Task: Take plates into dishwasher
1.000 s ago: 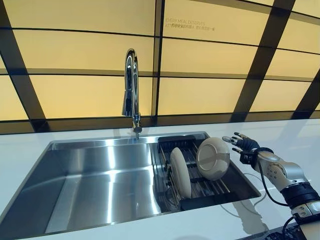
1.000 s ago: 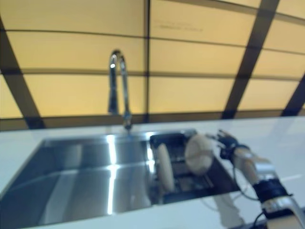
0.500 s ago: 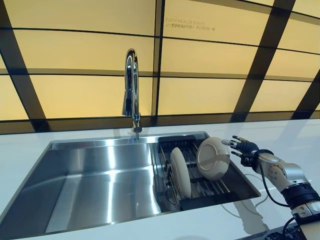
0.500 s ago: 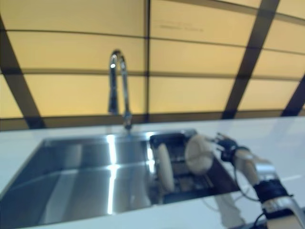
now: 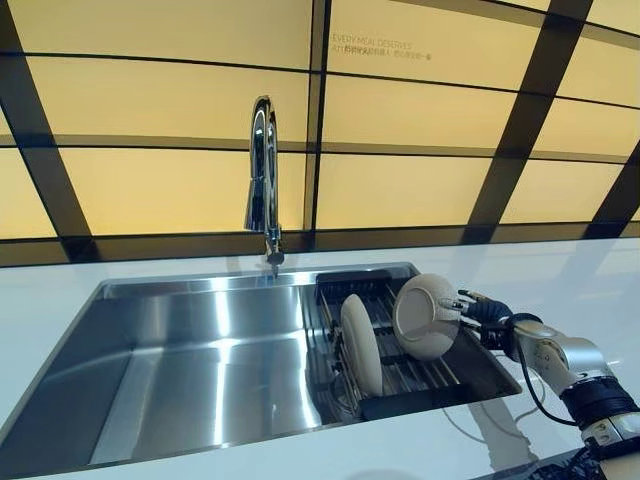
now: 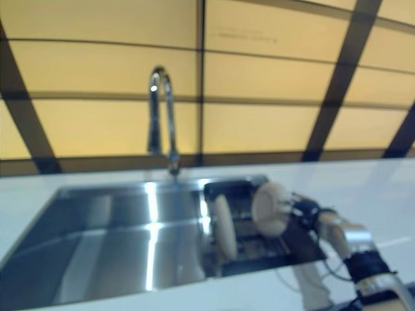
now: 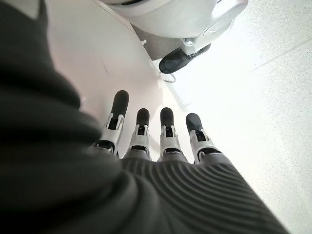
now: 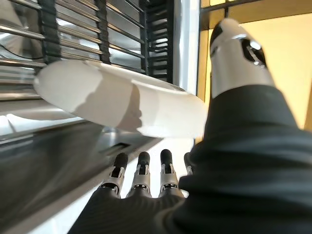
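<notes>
In the steel sink [image 5: 180, 370], the left part is bare under the tap [image 5: 263, 180], and the dark rack [image 5: 400, 375] fills the right end. Two plates stand on edge in it: a left plate [image 5: 361, 345] near the rack's middle, and a right plate [image 5: 427, 317] leaning just beyond. The right hand [image 5: 484, 311] now sits close against the right plate's rim, having come down and inward from where it hovered over the counter [image 5: 590, 275] a second ago. In its wrist view the fingers [image 8: 141, 178] are straight under the plate [image 8: 122, 105] and the thumb [image 8: 236, 53] is raised beyond its edge, so it is open and grips nothing yet. I judge this to be the reach closing for a pinch on that rim. The left hand [image 7: 156, 146], fingers relaxed, hangs idle over the floor.
</notes>
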Tool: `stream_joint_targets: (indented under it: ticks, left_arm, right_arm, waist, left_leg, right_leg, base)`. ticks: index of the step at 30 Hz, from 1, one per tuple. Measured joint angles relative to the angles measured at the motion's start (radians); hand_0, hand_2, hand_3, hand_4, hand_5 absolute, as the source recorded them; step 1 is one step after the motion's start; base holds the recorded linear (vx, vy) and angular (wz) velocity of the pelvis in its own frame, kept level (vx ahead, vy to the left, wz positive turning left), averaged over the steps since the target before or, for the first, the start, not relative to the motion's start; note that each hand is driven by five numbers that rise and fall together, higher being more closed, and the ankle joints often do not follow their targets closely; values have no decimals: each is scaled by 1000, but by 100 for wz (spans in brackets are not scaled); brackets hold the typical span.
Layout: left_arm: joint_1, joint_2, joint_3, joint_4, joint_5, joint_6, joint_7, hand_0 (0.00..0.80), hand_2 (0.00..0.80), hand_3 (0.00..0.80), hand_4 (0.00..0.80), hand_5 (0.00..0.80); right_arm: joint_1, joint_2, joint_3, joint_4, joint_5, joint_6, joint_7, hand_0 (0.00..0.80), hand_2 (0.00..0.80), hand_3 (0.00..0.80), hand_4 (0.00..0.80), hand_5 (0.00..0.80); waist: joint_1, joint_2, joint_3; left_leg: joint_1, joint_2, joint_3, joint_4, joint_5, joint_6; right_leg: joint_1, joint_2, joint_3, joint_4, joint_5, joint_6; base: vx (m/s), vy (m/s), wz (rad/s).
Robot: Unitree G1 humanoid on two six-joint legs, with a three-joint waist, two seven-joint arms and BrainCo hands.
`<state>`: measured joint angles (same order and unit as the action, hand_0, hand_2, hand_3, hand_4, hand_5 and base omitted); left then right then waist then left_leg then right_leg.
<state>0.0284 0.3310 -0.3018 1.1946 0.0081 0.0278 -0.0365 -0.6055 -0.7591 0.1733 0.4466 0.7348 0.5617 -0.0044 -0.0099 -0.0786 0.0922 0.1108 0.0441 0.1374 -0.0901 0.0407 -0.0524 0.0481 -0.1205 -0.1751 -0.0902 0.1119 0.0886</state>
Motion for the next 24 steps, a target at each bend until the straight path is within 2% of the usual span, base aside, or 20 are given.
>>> stream_joint_targets:
  ticks: [24]
  left_arm:
    - [-2,4,0,-10,0,0,0,0,0,0,0,0]
  right_arm:
    - [3,39,35,3,-38,14,4,0,0,0,0,0]
  waist:
    - [1,-7,17]
  left_leg:
    - [1,0,0,0,0,-1]
  right_leg:
    - [0,1,0,0,0,0]
  base:
    - [0,0,0]
